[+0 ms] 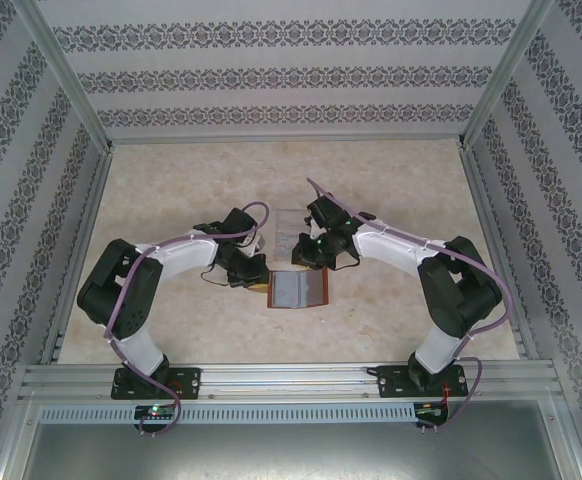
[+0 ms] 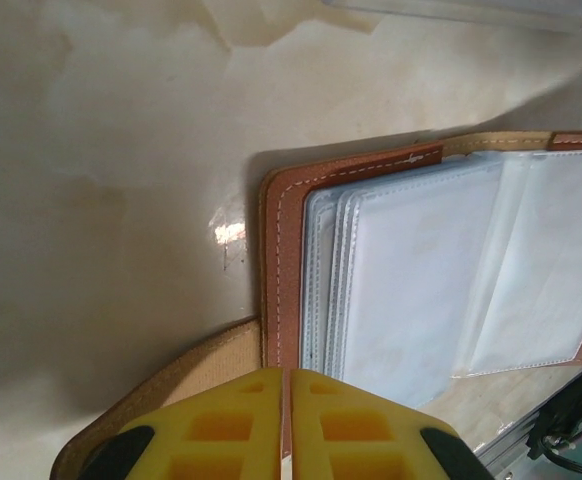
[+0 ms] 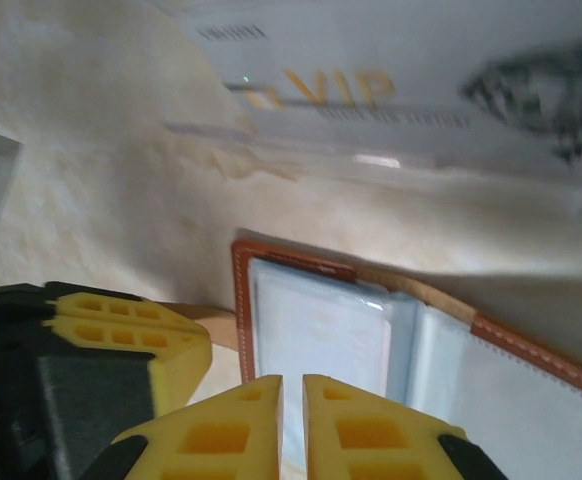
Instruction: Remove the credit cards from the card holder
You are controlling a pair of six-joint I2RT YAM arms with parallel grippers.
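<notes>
Left fingers pinch the card holder by its edge, open table beyond; right fingers nearly closed over its sleeves.

Left tool and right tool crowding card holder, clear tray just behind, table open beyond

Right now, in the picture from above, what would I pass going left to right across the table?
left arm → left gripper → card holder → right arm
</notes>
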